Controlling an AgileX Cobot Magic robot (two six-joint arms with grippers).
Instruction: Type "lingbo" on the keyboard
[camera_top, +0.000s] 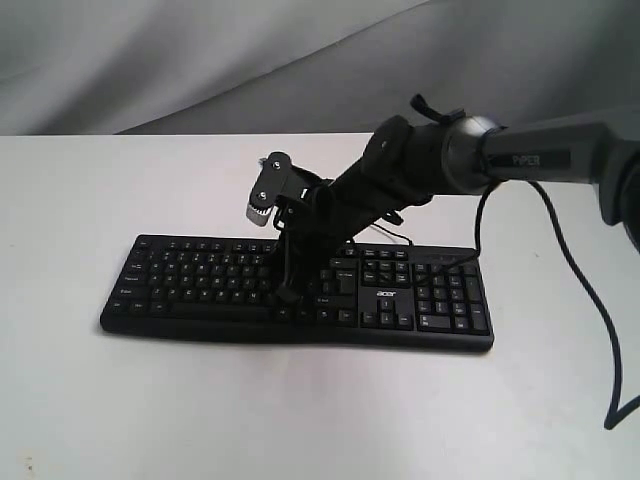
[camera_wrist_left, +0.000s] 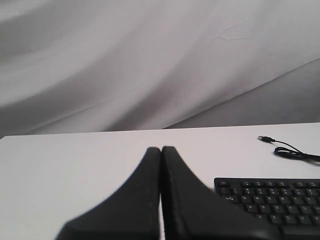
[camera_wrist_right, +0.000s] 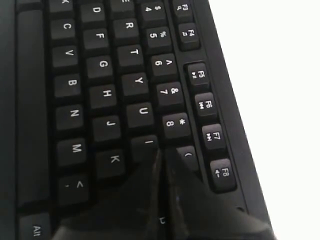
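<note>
The black keyboard (camera_top: 200, 275) lies across the white table, with its "acer" logo near the number pad. My right gripper (camera_top: 287, 292) reaches in from the right and points down onto the letter keys, fingers shut with nothing between them. In the right wrist view the right gripper (camera_wrist_right: 161, 151) has its tips at the I key (camera_wrist_right: 148, 143), beside the 9 key; I cannot tell whether the key is pressed. My left gripper (camera_wrist_left: 161, 148) is shut and empty, off the end of the keyboard (camera_wrist_left: 280, 200) over bare table. It does not show in the exterior view.
The keyboard's thin USB cable (camera_wrist_left: 292, 151) lies loose on the table behind it. A grey cloth backdrop (camera_top: 200, 60) hangs behind the white table (camera_top: 100, 400). The right arm's own black cable (camera_top: 590, 300) droops at the right side.
</note>
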